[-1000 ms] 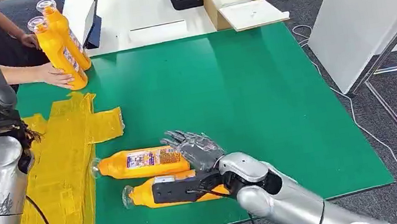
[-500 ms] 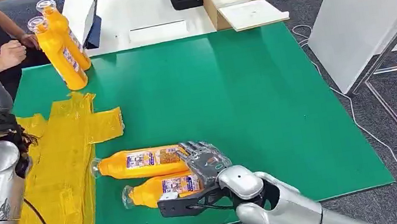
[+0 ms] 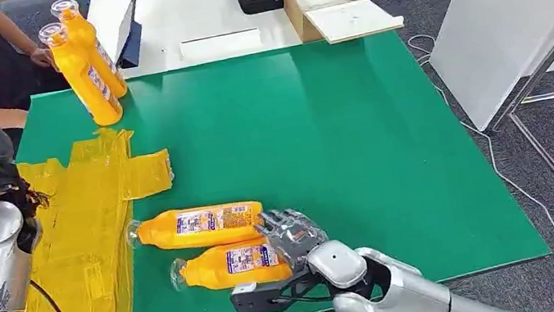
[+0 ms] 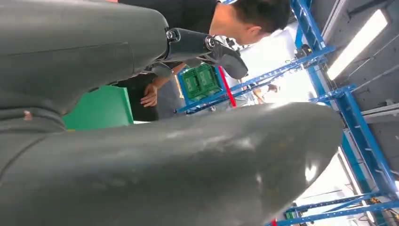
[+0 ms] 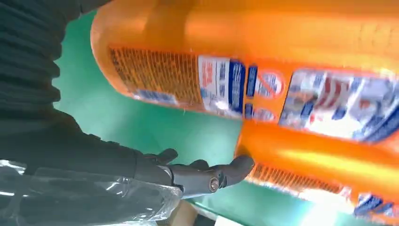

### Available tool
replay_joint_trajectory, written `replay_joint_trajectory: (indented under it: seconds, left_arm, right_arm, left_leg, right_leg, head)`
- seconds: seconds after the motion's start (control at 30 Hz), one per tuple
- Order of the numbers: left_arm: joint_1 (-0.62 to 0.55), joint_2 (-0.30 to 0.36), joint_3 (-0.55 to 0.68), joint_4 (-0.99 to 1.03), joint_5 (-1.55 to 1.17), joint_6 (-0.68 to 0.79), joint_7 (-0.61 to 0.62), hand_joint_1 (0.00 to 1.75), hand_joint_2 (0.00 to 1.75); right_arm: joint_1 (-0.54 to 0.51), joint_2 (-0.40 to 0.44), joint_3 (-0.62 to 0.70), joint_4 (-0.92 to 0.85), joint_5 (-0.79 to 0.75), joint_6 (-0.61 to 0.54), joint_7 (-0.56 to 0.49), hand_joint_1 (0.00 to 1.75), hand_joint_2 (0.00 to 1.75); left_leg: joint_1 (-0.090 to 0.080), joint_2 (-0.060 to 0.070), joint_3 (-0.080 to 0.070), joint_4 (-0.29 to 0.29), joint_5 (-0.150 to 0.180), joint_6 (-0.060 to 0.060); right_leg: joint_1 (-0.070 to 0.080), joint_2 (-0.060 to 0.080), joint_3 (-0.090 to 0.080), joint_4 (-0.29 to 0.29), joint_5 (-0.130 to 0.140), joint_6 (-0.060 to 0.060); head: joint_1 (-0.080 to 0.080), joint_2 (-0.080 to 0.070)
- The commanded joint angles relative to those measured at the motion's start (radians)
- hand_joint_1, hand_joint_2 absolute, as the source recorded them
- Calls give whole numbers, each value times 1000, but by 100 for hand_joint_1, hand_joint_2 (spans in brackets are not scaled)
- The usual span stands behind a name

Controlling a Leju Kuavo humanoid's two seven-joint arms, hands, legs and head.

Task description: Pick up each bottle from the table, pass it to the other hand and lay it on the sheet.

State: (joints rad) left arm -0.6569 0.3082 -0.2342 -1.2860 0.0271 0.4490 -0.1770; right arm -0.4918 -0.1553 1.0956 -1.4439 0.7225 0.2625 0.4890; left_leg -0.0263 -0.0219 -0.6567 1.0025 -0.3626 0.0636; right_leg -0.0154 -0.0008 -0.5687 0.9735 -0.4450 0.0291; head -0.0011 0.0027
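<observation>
**Robot hand reaches the nearer of two fallen bottles**

The right hand [image 3: 292, 235] rests at the base end of the near bottle [image 3: 230, 265], which lies on its side on the green mat [image 3: 336, 130], its fingertips [image 5: 237, 168] touching the plastic with no clear grip; a second bottle [image 3: 200, 225] lies just behind. The yellow sheet [image 3: 78, 235] spreads nearby. The raised left hand [image 4: 207, 44] holds nothing, fingers loose.
</observation>
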Motion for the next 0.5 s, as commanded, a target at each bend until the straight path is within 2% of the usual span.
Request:
replay_joint_trajectory:
  seconds: [0.03, 0.23, 0.27, 0.4, 0.5]
  left_arm:
    - [-27, 26, -10, 49, 28, 15, -8, 0, 0]
    - [-26, 27, -9, 49, 29, 16, -9, 0, 0]
    - [-26, 27, -9, 49, 29, 16, -9, 0, 0]
    - [-26, 27, -9, 49, 29, 16, -9, 0, 0]
    - [-26, 33, -16, 53, 43, 26, -18, 0, 0]
  right_arm:
    - [-34, -16, 88, 60, -13, 22, -9, 0, 175]
    - [-33, -17, 89, 61, -13, 22, -9, 0, 175]
    - [-33, -17, 89, 61, -13, 22, -9, 0, 175]
    - [-33, -17, 89, 61, -13, 22, -9, 0, 175]
    - [-32, -22, 93, 73, -20, 37, -12, 0, 175]
  left_leg:
    - [1, 2, 3, 0, -1, -3]
    - [1, 1, 3, 0, -1, -3]
    - [2, 3, 8, -1, -3, -8]
    - [1, 1, 2, -1, 0, -3]
    - [2, 2, 5, 0, -2, -5]
  right_leg:
    - [1, 1, 3, -1, -1, -1]
    - [1, 0, 3, -1, 0, -1]
    - [2, 1, 8, -3, -2, -3]
    - [0, 0, 1, -1, 0, -1]
    - [1, 1, 5, -2, -1, -2]
  head:
    - [0, 0]
    - [0, 0]
    - [0, 0]
    - [0, 0]
    - [0, 0]
